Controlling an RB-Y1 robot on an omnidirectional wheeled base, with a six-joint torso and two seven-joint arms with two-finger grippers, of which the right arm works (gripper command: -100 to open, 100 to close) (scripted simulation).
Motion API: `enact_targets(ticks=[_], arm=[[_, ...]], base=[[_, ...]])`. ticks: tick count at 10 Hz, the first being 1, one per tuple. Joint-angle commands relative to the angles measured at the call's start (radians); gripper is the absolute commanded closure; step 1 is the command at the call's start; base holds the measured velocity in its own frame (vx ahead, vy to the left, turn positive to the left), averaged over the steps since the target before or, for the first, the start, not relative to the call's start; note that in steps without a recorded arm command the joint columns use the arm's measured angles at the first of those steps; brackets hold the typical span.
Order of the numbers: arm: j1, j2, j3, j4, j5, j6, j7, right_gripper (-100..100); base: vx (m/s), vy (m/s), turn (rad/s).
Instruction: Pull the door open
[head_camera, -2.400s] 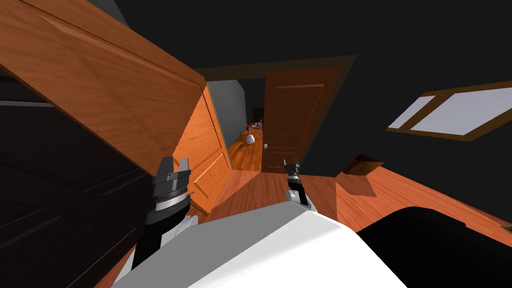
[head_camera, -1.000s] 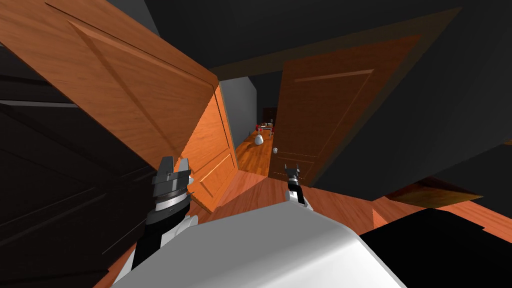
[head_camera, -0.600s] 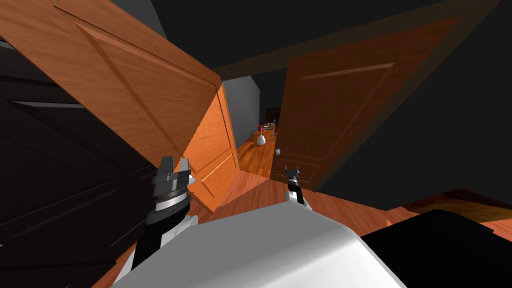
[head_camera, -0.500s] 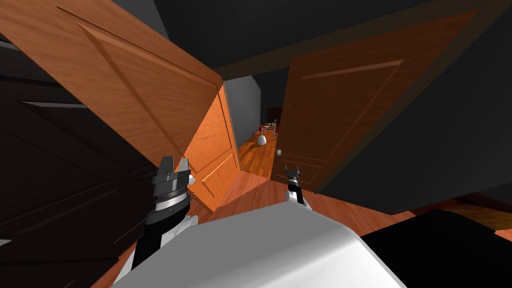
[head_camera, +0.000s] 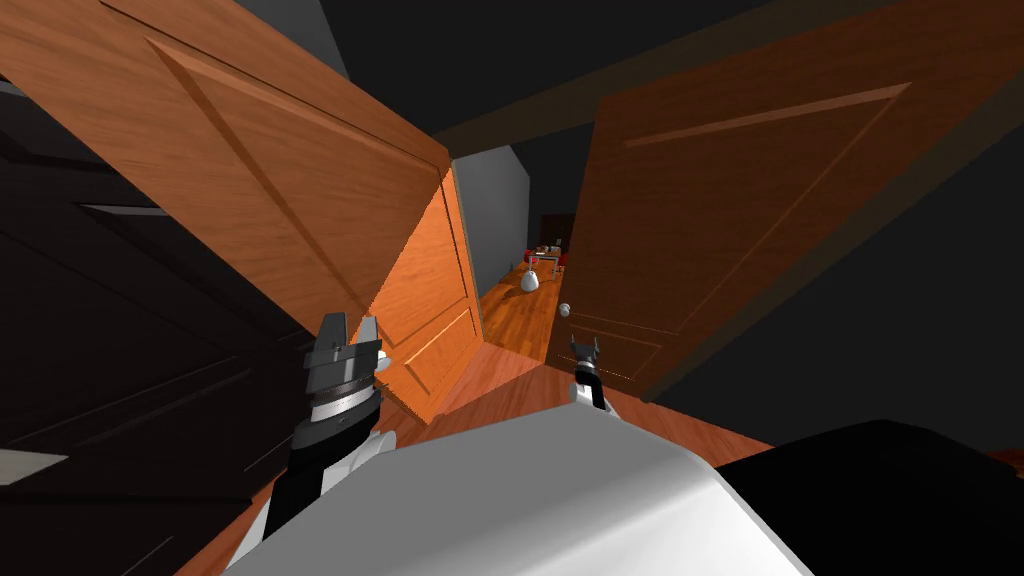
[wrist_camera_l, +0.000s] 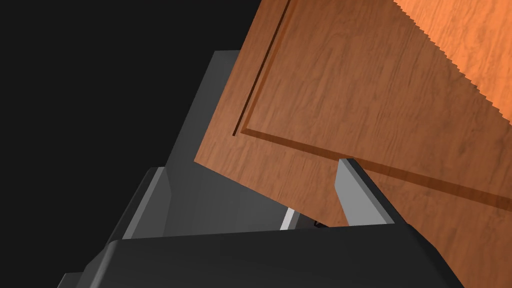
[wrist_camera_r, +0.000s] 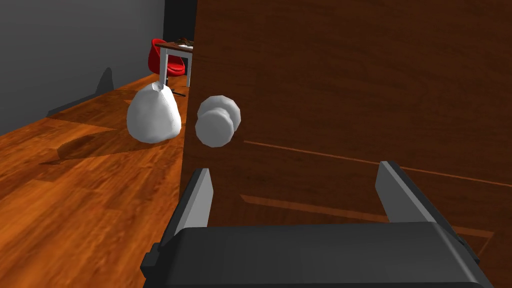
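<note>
Overall illumination is dim. The door (head_camera: 760, 200) lies in shade and reads dark brown; its pale knob (wrist_camera_r: 217, 121) stands out against it. The lit face of the wooden panel (head_camera: 430, 290) is the brightest wood surface. The corridor floor (head_camera: 515, 320) is glossy, and the white sack (wrist_camera_r: 153, 116) throws a soft shadow across it, away from the door. Head-view edges splay toward the corners. In the left wrist view, the panel's light-shade boundary is saw-toothed.
</note>
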Motion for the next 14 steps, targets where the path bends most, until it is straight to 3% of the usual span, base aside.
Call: enact_targets(ticks=[1, 4, 5, 9, 14], arm=[[-0.016, -0.002, -0.009, 0.039, -0.012, -0.003, -0.03, -100], [-0.041, -0.001, -0.022, 0.102, -0.029, -0.012, -0.073, -100], [-0.058, -0.001, -0.03, 0.145, -0.04, -0.018, -0.102, -100], [-0.077, 0.001, -0.041, 0.196, -0.054, -0.025, -0.136, -100], [-0.12, 0.004, -0.062, 0.306, -0.084, -0.04, -0.21, -100]], base=[[0.083, -0.033, 0.111], [0.073, -0.045, 0.105], [0.107, -0.042, 0.16], [0.059, -0.04, 0.07], [0.077, -0.053, 0.103]])
